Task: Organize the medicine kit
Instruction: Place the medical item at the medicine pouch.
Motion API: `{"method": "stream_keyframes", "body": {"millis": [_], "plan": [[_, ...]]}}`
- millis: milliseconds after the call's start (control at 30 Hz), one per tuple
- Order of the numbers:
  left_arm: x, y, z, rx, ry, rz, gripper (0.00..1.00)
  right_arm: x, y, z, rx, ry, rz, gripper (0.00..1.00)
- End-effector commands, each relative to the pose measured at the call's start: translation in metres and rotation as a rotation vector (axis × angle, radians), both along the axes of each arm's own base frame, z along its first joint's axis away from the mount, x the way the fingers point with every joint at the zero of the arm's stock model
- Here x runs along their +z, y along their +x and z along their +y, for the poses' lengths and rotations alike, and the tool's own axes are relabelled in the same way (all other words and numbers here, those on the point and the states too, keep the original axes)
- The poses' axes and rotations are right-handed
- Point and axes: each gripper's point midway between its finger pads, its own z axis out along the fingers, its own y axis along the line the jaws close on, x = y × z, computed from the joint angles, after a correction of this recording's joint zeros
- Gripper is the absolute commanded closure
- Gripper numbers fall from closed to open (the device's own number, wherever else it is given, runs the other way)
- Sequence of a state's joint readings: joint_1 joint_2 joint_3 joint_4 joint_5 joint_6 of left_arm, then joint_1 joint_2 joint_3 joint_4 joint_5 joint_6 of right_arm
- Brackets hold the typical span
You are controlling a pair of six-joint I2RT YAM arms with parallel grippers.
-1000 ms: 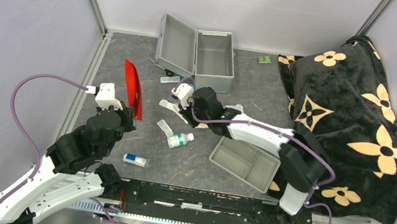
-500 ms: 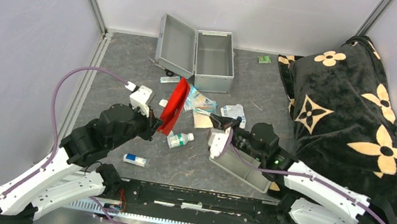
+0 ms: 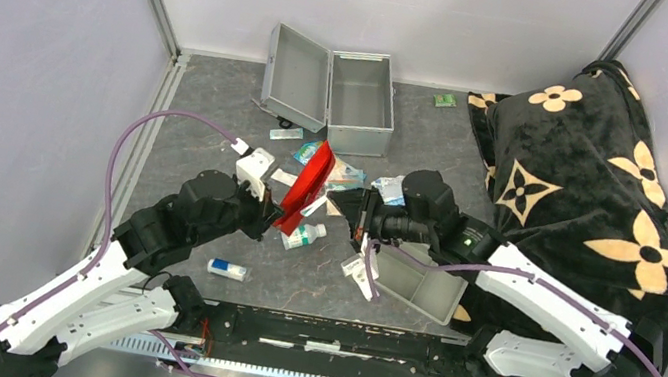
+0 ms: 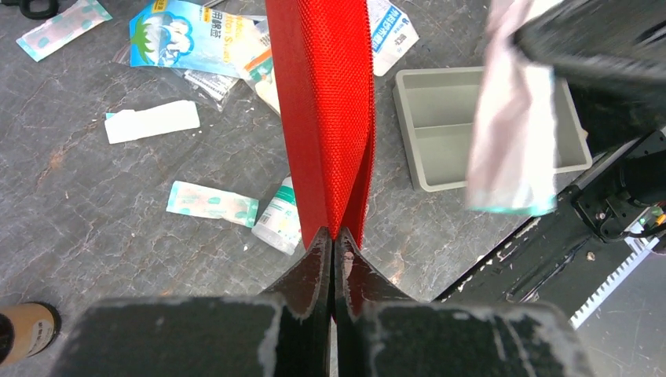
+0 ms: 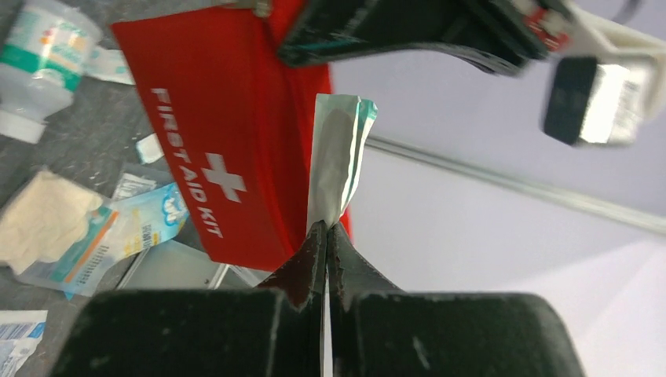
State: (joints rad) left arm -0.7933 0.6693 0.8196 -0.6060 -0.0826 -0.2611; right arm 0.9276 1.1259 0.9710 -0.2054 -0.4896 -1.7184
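The medicine kit (image 3: pixel 360 102), a silver metal case, stands open at the back with its lid (image 3: pixel 293 76) laid to the left. My left gripper (image 4: pixel 333 233) is shut on the lower edge of the red first-aid pouch (image 4: pixel 326 94) and holds it upright above the table (image 3: pixel 311 183). My right gripper (image 5: pixel 326 228) is shut on a silver sachet with a teal edge (image 5: pixel 339 153), just right of the pouch (image 5: pixel 228 157). In the top view the sachet (image 3: pixel 361 270) sticks out from the right gripper (image 3: pixel 360 235) towards the pouch.
A grey divided tray (image 3: pixel 418 283) lies under the right arm. A small white bottle (image 3: pixel 302 236), several loose packets (image 3: pixel 343 172) and a small box (image 3: pixel 227 270) lie on the table. A black flowered blanket (image 3: pixel 590 209) covers the right side.
The left arm carried the red pouch right towards the centre. The right arm drew back from the packets and now holds the sachet up beside the pouch.
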Motion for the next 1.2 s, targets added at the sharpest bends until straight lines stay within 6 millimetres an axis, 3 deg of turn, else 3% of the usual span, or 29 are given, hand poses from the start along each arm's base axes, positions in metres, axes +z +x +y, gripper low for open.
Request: {"method": "stream_keyframes", "body": {"millis": [0,533,1100,1167], "plan": [[0.014,0.003,-0.005,-0.038,-0.020,-0.071,0.98,-0.023,-0.009,0.008,0.110,-0.127,-0.108,1.00],[0.003,0.001,-0.013,-0.082,0.004,-0.041,0.98,-0.012,-0.005,0.031,0.132,-0.143,-0.228,1.00],[0.003,-0.008,-0.021,-0.160,-0.011,-0.039,0.98,-0.039,0.026,0.028,0.034,-0.314,-0.274,1.00],[0.003,-0.009,-0.022,-0.164,-0.010,-0.037,0.98,-0.042,0.028,0.027,0.032,-0.328,-0.273,0.95]]}}
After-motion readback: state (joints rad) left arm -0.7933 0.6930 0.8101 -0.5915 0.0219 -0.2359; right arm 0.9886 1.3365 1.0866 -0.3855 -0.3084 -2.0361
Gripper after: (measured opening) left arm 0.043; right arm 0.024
